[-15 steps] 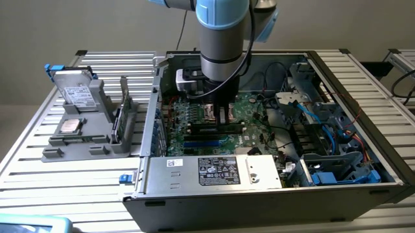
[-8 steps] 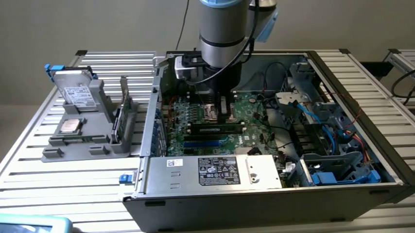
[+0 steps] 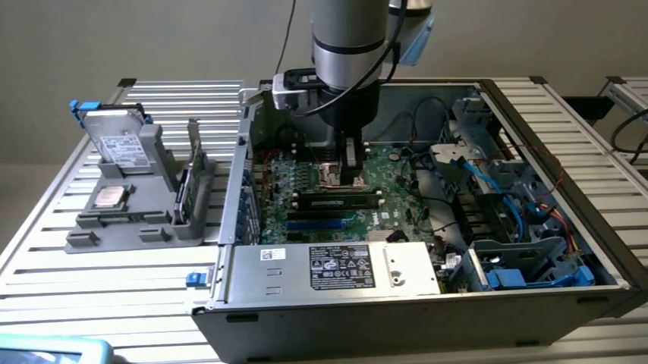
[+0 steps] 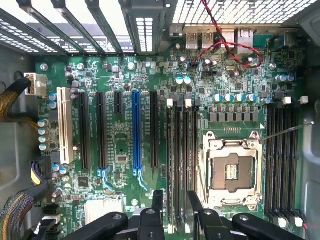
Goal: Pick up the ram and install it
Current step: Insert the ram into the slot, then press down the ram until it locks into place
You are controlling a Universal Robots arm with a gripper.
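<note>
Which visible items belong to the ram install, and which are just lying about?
Job: long dark-green ram stick on the green motherboard; black pincer over it.
Lying about: boxy silver drive, small square silver chip, both on the grey holder.

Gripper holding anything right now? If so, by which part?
Nothing, it seems. The gripper is open over the motherboard, fingers apart with only board between them. The ram sits seated in the board below.

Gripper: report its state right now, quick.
Gripper: open, holding nothing, poised over the black memory slots.
</note>
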